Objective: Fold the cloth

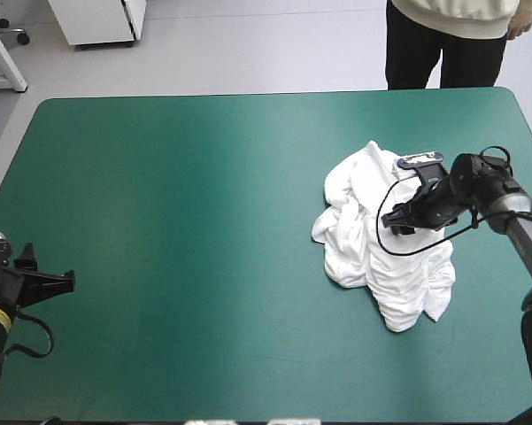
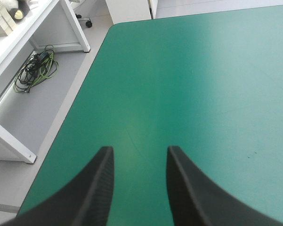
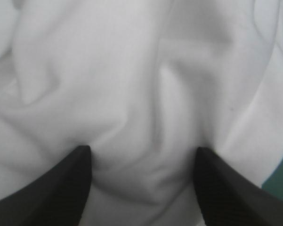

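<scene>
The white T-shirt [image 1: 381, 239] lies as a crumpled heap on the right half of the teal-green table [image 1: 204, 221]. My right gripper [image 1: 397, 221] is down on the heap's middle, open, its black fingers [image 3: 61, 183] pressed into the folds with a ridge of cloth [image 3: 141, 141] between them. Far from the shirt, my left gripper [image 1: 49, 274] hovers at the table's near left corner. In the left wrist view the left gripper [image 2: 139, 160] stands open over bare cover, nothing between its fingers.
A person stands beyond the far right edge, not over the table. Past the table's left edge there is white shelving [image 2: 19, 52] with a coil of cables on the floor. A sliver of teal-green cover [image 3: 280, 179] shows beside the shirt.
</scene>
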Motion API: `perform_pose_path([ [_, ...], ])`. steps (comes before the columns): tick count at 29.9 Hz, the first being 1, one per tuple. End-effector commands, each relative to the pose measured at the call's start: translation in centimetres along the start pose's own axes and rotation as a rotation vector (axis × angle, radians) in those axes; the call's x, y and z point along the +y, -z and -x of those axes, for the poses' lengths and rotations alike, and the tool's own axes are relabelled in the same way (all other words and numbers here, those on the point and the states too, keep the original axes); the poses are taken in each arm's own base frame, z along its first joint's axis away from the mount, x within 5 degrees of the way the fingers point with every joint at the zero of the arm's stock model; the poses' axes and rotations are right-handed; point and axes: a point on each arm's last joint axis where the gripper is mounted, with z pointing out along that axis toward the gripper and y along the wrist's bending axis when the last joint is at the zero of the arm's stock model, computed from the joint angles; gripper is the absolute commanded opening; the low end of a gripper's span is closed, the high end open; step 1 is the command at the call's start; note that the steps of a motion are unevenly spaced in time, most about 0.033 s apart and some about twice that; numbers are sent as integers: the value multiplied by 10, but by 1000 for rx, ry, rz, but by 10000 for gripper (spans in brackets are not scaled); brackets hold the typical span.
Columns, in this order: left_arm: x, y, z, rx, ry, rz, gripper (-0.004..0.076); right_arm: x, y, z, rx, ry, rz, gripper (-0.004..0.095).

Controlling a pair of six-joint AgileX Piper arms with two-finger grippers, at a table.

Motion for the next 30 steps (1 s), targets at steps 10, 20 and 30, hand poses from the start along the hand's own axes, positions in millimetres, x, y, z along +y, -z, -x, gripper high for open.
perform_pose_path([
  [10,1,3,11,-68,15,-16,276,10,-45,6,113,26,72,-3],
  [20,0,3,11,-65,19,-21,276,106,-44,23,44,256,158,-3],
  [30,-1,3,10,-54,29,-37,276,221,-33,16,2,502,307,-4],
])
